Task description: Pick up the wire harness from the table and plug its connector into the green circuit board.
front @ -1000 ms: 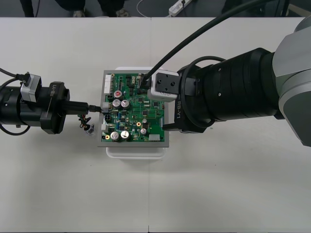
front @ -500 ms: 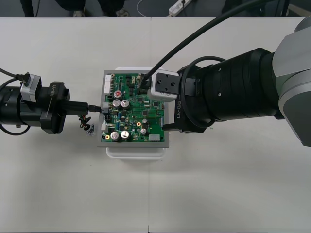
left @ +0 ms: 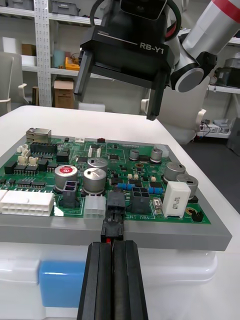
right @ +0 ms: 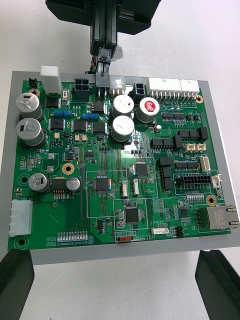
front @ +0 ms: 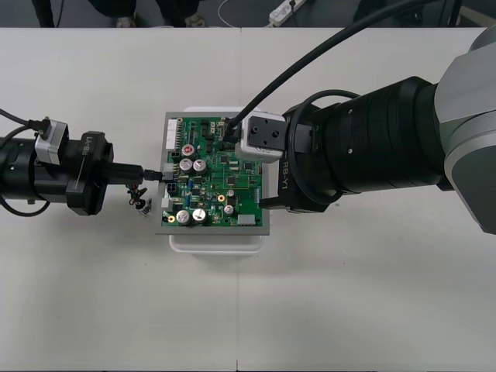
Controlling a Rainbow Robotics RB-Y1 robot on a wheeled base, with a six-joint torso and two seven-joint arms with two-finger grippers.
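Currently left jaws sit at the left edge of the green circuit board [front: 213,174], clenched on the harness plug [left: 114,206], which butts into an edge connector there; can't tell if seated. Wires [front: 138,195] bunch just left of the board. Right jaws hover released over the board's right side.

Left gripper [front: 149,172] level and pinched closed; right gripper [right: 119,270] downward, spread wide
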